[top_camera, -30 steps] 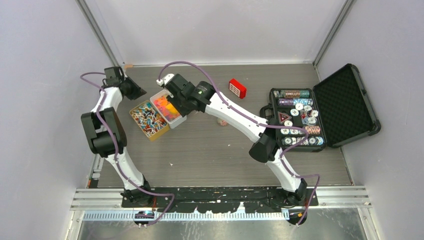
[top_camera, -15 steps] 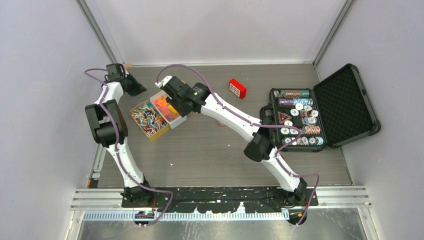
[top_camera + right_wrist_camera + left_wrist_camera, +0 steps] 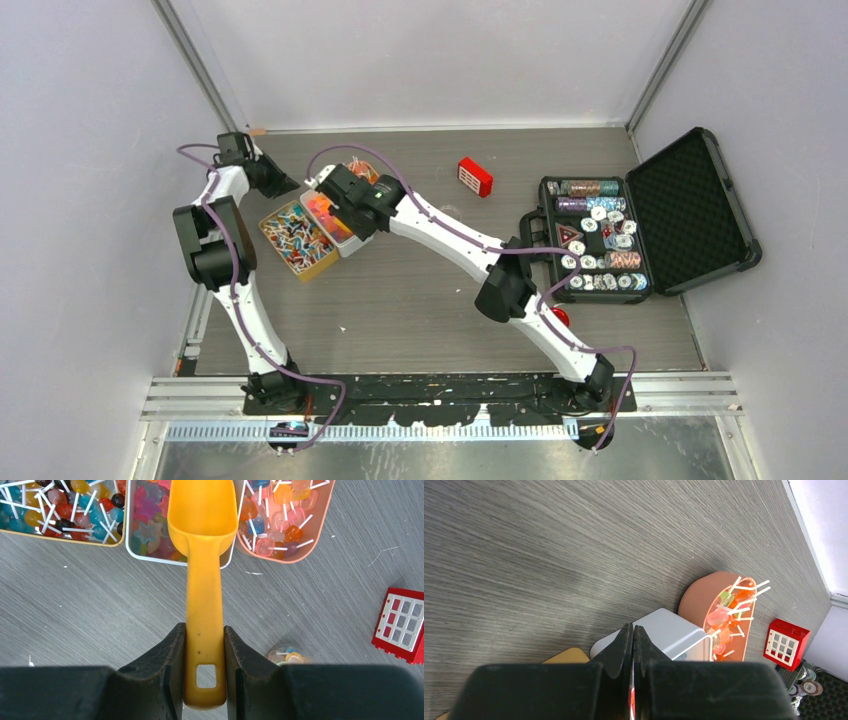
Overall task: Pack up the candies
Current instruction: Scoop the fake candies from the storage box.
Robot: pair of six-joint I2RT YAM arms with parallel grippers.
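The candies lie in three trays: star gummies in a white tray (image 3: 150,530), lollipops in a yellow tray (image 3: 55,510) and in a pink tray (image 3: 280,515). My right gripper (image 3: 204,626) is shut on the handle of a yellow scoop (image 3: 202,515), whose empty bowl hangs over the white tray (image 3: 350,240). My left gripper (image 3: 633,628) is shut at that tray's far left corner (image 3: 664,630), with a thin sliver of white rim and red showing between its fingers. From above, the left gripper (image 3: 283,184) sits just left of the right gripper (image 3: 338,200).
A small clear cup of candies (image 3: 286,656) stands on the table below the pink tray. A red box with white squares (image 3: 474,176) lies further right. An open black case of poker chips (image 3: 600,235) sits at the right edge. The left wall is close to the left arm.
My left gripper has closed at the white tray's corner. The right arm has moved down, lowering the scoop over the white tray and uncovering part of the pink tray.
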